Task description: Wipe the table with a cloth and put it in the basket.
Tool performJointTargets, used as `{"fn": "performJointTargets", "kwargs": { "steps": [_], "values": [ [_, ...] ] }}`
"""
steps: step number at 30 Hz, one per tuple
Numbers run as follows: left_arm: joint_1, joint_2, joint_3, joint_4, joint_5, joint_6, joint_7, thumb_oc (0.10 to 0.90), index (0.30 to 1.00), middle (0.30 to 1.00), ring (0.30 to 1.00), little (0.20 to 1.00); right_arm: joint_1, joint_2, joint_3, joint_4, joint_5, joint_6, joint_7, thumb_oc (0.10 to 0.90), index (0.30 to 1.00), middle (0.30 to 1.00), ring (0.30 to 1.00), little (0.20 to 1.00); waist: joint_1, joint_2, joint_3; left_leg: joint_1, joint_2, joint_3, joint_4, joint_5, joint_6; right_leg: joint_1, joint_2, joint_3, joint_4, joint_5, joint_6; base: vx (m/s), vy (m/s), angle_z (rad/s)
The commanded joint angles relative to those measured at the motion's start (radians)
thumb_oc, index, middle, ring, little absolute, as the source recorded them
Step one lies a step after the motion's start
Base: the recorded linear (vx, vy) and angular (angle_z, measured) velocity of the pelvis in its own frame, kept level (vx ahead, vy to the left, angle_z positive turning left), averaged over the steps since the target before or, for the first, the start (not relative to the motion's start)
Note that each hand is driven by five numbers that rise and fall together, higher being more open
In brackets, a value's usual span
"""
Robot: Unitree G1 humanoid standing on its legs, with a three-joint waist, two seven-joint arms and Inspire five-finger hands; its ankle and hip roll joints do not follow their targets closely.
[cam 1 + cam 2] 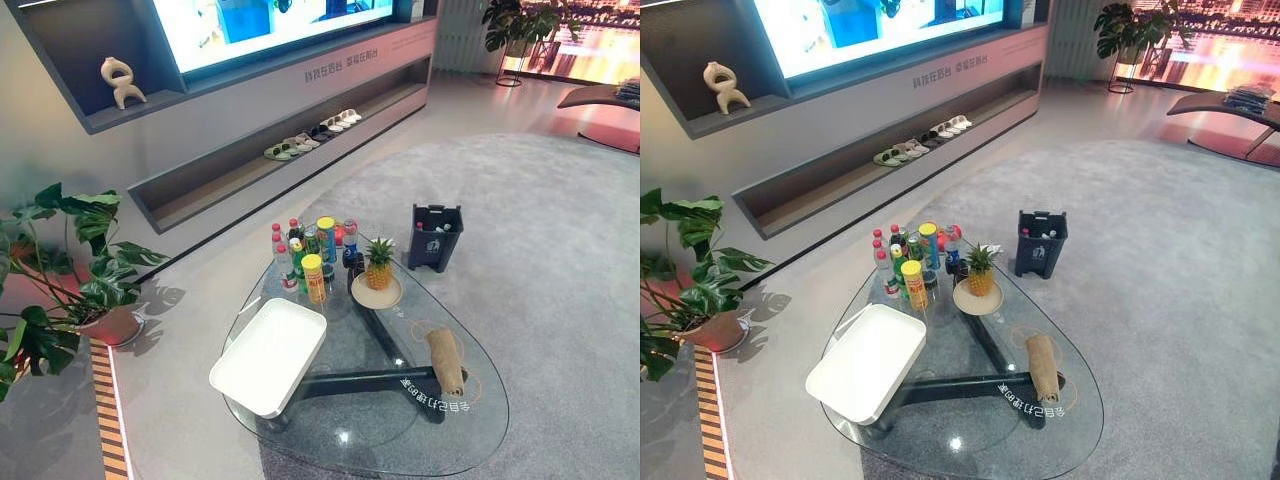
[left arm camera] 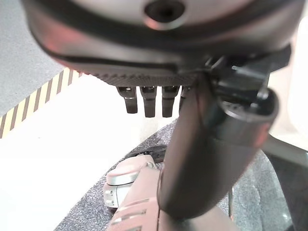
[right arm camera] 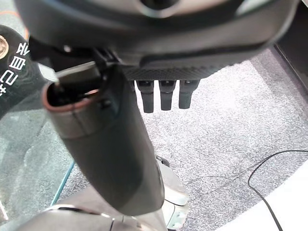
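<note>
A brown cloth [image 1: 446, 360] lies rolled up on the right side of the glass table [image 1: 350, 440], also seen as the cloth [image 1: 1043, 366] in the right eye view. A white rectangular basket [image 1: 268, 355] sits on the table's left side. My left hand [image 2: 149, 101] hangs over the floor with straight fingers and holds nothing. My right hand [image 3: 161, 94] hangs beside the glass table's edge [image 3: 29, 159], fingers straight and empty. Both hands are apart from the cloth.
Several bottles and cans [image 1: 310, 255] and a pineapple on a plate [image 1: 378, 270] crowd the table's far end. A dark bin [image 1: 434, 237] stands on the grey carpet beyond. A potted plant [image 1: 70, 270] is at the left, by striped floor tape [image 1: 108, 420].
</note>
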Motion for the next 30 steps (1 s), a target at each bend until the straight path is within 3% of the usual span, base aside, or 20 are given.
{"fn": "performJointTargets", "kwargs": {
  "steps": [1,5,10,13,15,25,30],
  "values": [
    [-0.073,0.037,0.001,0.042,-0.015,-0.019,0.025,0.800,0.900,0.900,0.900,0.900,-0.068,-0.015,-0.002,0.043,-0.039,0.026,-0.010,0.800,0.900,0.900,0.900,0.900,0.026,-0.058,0.059,0.030,-0.054,-0.029,0.005,-0.083,0.032,-0.020,-0.016,0.034,0.005,0.015,0.002,0.04,0.006,0.00],
    [-0.090,0.054,0.010,0.017,-0.089,-0.073,0.076,0.800,0.900,0.900,0.900,0.900,-0.082,-0.043,-0.002,0.039,-0.037,0.045,-0.021,0.800,0.900,0.900,0.900,0.900,0.026,-0.055,0.098,-0.012,-0.053,-0.030,0.005,-0.061,0.031,-0.065,-0.012,0.048,0.005,0.035,0.001,0.00,0.010,0.00],
    [-0.216,0.075,0.008,-0.051,-0.247,-0.122,0.112,0.800,0.900,0.900,0.900,0.900,-0.177,-0.081,0.019,0.020,0.006,0.028,-0.062,0.800,0.900,0.900,0.900,0.900,0.021,-0.040,0.222,-0.130,-0.062,-0.043,0.005,-0.019,0.040,-0.197,0.000,0.062,0.030,0.061,-0.015,-0.27,0.019,0.03],
    [-0.289,0.094,-0.003,-0.058,-0.319,-0.127,0.133,0.800,0.900,0.900,0.900,0.900,-0.227,-0.092,0.033,-0.003,0.032,0.014,-0.088,0.800,0.900,0.900,0.900,0.900,0.016,-0.035,0.301,-0.220,-0.068,-0.055,0.034,0.012,0.044,-0.312,0.011,0.063,0.134,0.044,-0.028,-0.28,-0.016,0.13],
    [-0.308,0.107,0.003,-0.060,-0.376,-0.126,0.150,0.800,0.900,0.900,0.900,0.900,-0.237,-0.104,0.040,-0.023,0.049,0.008,-0.093,0.800,0.900,0.900,0.900,0.900,0.009,-0.037,0.343,-0.292,-0.078,-0.068,0.116,0.005,0.042,-0.377,0.009,0.059,0.202,0.030,-0.034,-0.18,-0.034,0.09],
    [-0.363,0.142,0.010,-0.097,-0.371,-0.098,0.166,0.800,0.900,0.900,0.900,0.900,-0.339,-0.147,0.043,-0.069,0.100,-0.016,-0.148,0.800,0.900,0.900,0.900,0.900,0.010,-0.043,0.427,-0.552,-0.120,-0.063,0.364,-0.039,0.048,-0.614,-0.007,0.058,0.398,-0.005,-0.037,-0.13,-0.019,0.05],
    [-0.403,0.142,-0.024,-0.130,-0.392,-0.114,0.202,0.800,0.900,0.900,0.900,0.900,-0.397,-0.162,0.032,-0.099,0.159,-0.056,-0.253,0.800,0.900,0.900,0.900,0.900,0.010,-0.037,0.450,-0.705,-0.127,-0.050,0.507,-0.073,0.058,-0.765,0.000,0.057,0.545,-0.043,-0.047,-0.12,-0.020,-0.01]
  ]
}}
